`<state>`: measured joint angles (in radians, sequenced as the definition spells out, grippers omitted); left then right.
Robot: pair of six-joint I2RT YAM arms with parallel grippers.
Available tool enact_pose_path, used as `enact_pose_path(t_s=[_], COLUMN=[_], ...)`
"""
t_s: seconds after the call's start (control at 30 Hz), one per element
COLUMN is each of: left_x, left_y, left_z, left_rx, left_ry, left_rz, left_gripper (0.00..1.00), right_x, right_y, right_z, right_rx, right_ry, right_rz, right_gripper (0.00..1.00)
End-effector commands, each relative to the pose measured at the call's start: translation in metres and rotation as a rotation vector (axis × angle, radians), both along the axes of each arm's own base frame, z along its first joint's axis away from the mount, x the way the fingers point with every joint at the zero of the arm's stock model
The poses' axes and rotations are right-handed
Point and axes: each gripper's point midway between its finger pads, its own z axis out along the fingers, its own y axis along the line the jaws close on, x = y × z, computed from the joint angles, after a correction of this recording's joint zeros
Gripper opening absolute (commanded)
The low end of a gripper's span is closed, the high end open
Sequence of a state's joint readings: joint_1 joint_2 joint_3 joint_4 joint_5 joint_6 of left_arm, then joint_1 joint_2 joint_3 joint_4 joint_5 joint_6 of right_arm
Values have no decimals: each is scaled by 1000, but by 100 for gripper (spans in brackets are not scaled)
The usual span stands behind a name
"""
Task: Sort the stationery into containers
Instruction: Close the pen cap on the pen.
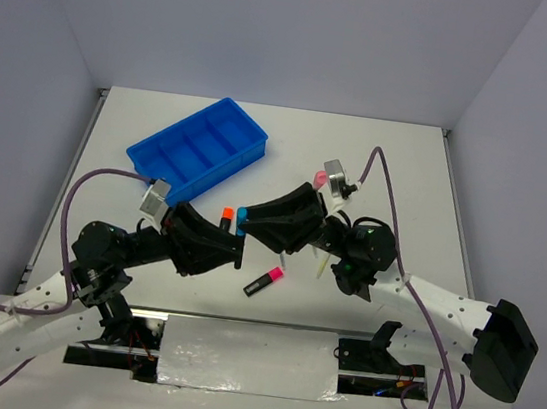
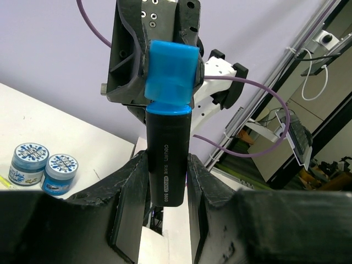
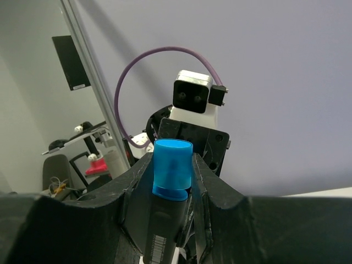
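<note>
A black highlighter with a blue cap is held off the table between both grippers. My left gripper is shut on its black barrel. My right gripper is shut at its cap end. An orange highlighter cap shows just beside it, its body hidden by the left gripper. A pink-capped highlighter lies on the table in front. The blue compartment tray sits at the back left. Two blue-white jars stand side by side in the left wrist view.
A pink-capped little bottle stands behind the right arm. A thin yellow pen lies under the right wrist. The table's near edge holds the arm bases and a silver plate.
</note>
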<state>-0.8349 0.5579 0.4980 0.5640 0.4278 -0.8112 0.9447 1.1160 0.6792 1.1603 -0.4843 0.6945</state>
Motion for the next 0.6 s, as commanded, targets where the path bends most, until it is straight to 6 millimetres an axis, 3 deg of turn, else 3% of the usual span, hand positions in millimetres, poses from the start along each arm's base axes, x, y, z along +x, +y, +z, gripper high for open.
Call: enact_pose_path(t_s=[0.0,0.3,0.5,0.57], left_x=[-7,1,4,6], left_y=[11,15,12,12], left_z=[35,37,36,33], left_rx=[-69,-52,-34,-23], left_ry=[-98,-118,-127,-128], left_rz=[24,88,99,107], left_gripper=[0,0,0,0], right_x=[-11,-14,-16,-17], right_y=[-3,-1,-3,-4], right_z=[6,1,2,3], right_rx=[33,31,38,37], right_ry=[-64,-58,-65,-66], right_rz=[28,58,56,59], right_gripper=[16,27,73,73])
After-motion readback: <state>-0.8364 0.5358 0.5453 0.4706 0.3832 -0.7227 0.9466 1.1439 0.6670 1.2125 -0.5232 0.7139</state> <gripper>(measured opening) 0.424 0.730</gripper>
